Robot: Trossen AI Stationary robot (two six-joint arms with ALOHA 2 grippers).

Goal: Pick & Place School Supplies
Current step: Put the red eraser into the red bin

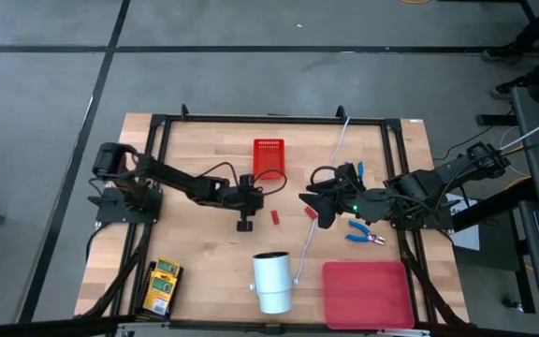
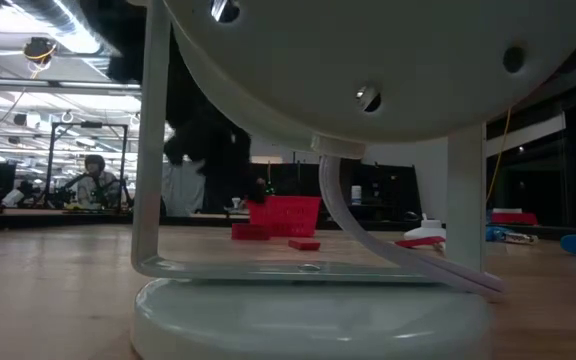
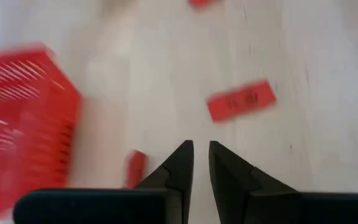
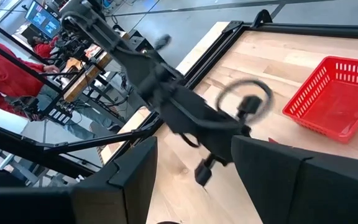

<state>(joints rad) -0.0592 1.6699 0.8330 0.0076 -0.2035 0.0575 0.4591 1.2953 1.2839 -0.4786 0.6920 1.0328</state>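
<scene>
In the high view my left gripper hangs mid-table, just near of the red mesh basket. Its fingers are shut to a narrow slit and hold nothing. One red block lies on the wood ahead of it, and a smaller one lies beside the basket. My right gripper is open and empty, just right of another red block. Two blue-handled tools lie flat near the right arm. The yellow-and-green boxes rest at the near left corner.
A white cylinder on a stand sits at the near middle, its white cord running toward the far edge; it fills the low view. A flat red tray lies near right. A black frame rims the table. People show in the room behind.
</scene>
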